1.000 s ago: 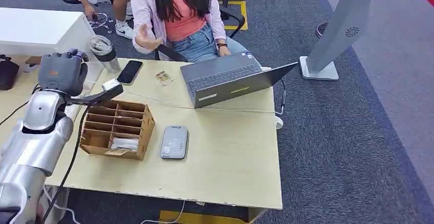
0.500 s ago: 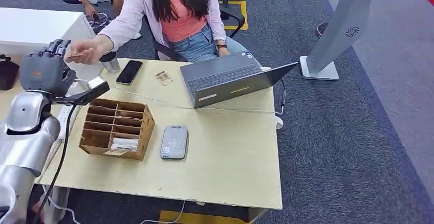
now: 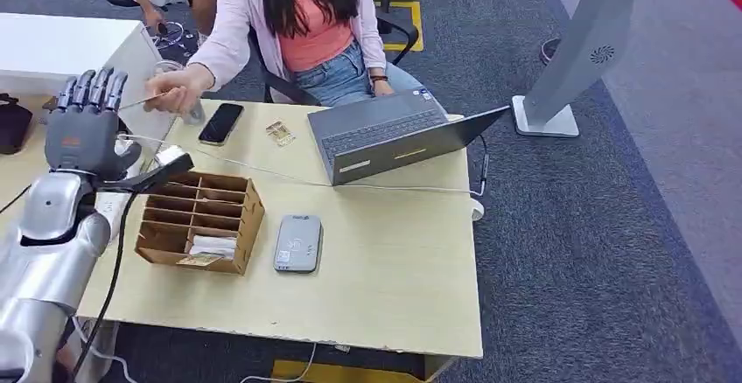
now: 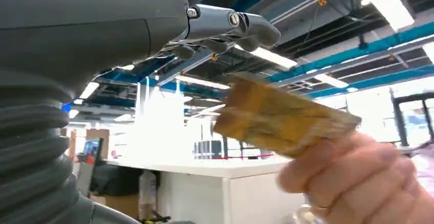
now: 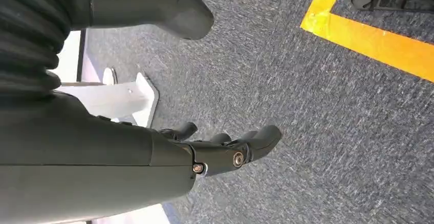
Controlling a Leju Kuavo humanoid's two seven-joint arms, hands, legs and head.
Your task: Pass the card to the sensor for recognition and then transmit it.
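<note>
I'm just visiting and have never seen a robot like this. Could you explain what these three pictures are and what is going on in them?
This is a two-legged humanoid robot with silver arms. The wide picture comes from a camera high on its body, looking down at a pale wooden table. On it lie a compartmented brown cardboard box, a small flat grey card sensor, an open grey laptop and a black phone.

The other two pictures come from cameras at its wrists. The robot's left hand is raised with its fingers spread, holding nothing. A seated person's hand holds a thin tan card out beside it. The right hand hangs over grey carpet, holding nothing.
</note>
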